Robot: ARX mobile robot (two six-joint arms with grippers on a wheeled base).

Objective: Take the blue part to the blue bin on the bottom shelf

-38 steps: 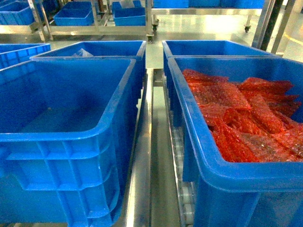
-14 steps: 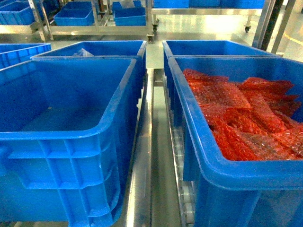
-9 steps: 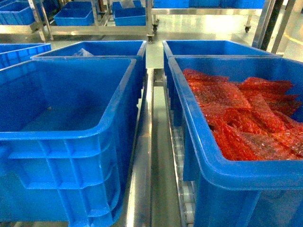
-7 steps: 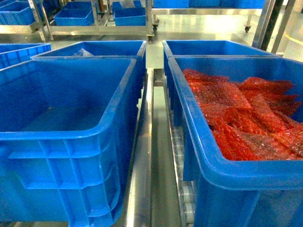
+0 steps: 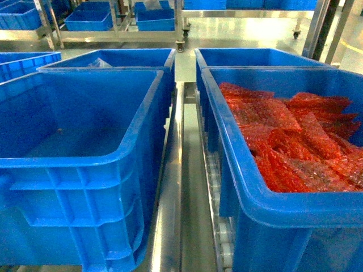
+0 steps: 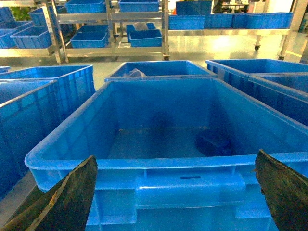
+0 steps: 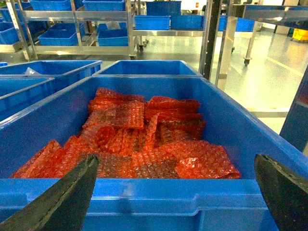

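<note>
A large blue bin (image 5: 74,161) stands front left on the steel bottom shelf (image 5: 170,226). In the left wrist view my left gripper (image 6: 175,156) is open just in front of this bin's (image 6: 144,163) near wall, its dark fingertips (image 6: 79,185) spread wide with nothing between them. A small dark blue block (image 6: 214,142), apparently the blue part, lies on the bin floor toward the right. The head view does not show it. My right gripper (image 7: 176,157) is open in front of a second blue bin (image 7: 144,187). Neither gripper appears in the head view.
The right bin (image 5: 227,141) holds several red bubble-wrap bags (image 5: 289,136) (image 7: 134,139). White rollers (image 5: 224,238) run beneath it beside the steel rail. More blue bins (image 5: 113,59) stand behind both. Steel racks (image 6: 110,19) with bins stand across the aisle.
</note>
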